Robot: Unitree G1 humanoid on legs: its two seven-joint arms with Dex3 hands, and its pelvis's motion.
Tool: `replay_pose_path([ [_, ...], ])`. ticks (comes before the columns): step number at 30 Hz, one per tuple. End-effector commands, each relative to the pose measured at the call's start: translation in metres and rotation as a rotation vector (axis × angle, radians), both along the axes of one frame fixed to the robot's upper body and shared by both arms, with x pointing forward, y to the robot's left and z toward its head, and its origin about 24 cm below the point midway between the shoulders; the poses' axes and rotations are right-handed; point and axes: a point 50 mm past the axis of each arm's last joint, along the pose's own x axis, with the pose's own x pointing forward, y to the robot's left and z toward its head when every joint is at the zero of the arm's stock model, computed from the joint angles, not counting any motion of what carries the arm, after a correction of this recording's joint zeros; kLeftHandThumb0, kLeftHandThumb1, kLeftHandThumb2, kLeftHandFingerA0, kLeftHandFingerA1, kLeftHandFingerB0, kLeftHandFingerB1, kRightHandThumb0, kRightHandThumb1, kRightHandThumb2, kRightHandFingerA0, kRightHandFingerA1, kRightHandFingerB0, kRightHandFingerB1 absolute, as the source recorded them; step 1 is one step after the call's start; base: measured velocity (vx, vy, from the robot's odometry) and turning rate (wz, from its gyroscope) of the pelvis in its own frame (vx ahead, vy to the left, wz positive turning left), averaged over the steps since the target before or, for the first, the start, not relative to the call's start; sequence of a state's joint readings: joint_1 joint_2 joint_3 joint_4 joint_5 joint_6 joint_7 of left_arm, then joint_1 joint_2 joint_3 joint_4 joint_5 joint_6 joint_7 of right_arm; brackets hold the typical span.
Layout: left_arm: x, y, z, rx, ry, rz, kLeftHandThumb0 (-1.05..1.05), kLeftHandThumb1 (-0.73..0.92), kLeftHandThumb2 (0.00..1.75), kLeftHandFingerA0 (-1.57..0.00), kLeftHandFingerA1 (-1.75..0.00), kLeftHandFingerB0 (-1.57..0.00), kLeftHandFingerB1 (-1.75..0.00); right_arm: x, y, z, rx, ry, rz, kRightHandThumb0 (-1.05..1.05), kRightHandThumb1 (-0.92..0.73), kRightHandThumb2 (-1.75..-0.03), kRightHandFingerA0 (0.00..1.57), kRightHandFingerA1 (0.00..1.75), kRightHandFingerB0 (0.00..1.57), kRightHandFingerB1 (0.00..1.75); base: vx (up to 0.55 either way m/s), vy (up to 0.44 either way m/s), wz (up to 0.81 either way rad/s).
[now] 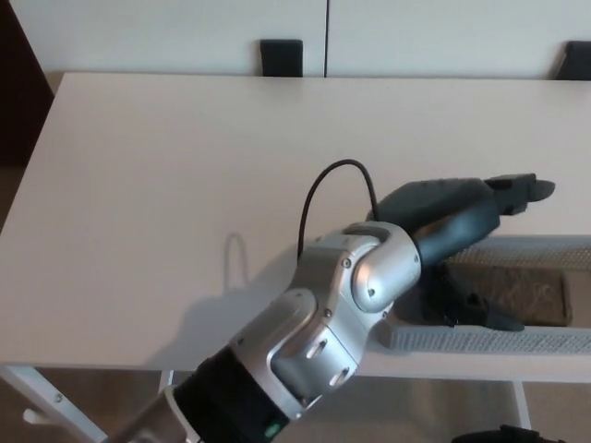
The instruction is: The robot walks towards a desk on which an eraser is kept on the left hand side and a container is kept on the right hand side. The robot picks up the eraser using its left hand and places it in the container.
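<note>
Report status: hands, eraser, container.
Left hand open, over the container. Eraser lying flat inside the container, apart from the fingers. Right hand just in view at the bottom edge. Nothing in the way.

The left arm (323, 332) comes up from the bottom of the frame. Its black hand (462, 231) at middle right has fingers spread apart.

Left hand (466, 231) open above container (480, 339); eraser (517, 293) lying inside, desk (166, 185) beneath

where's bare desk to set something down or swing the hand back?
Bare: the desk left of the left hand, and the back strip behind it up to the wall. Crowded: front right, where the container holds the eraser under the hand.
</note>
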State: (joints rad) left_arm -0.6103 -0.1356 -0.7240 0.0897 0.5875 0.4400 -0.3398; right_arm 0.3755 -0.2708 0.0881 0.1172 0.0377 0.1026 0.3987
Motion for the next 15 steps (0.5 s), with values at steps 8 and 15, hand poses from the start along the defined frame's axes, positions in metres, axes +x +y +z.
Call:
replay_pose_path([
  [8,-0.028,0.022,0.027,-0.007,-0.089,-0.097,-1.02,0.67,0.62,0.0,0.0,0.0,-0.05,0.0,0.0,0.002,-0.034,-0.013,0.031,-0.48,-0.53,-0.55,0.63,0.57,0.49,0.46,0.0,0.0,0.0],
  [15,-0.087,0.089,0.093,-0.353,-0.074,-0.284,-0.91,0.7,1.08,-0.01,-0.09,-0.02,-0.3,0.003,-0.007,0.005,-0.06,-0.011,0.045,-0.48,-0.54,-0.55,0.64,0.56,0.47,0.45,0.0,0.0,0.0],
])
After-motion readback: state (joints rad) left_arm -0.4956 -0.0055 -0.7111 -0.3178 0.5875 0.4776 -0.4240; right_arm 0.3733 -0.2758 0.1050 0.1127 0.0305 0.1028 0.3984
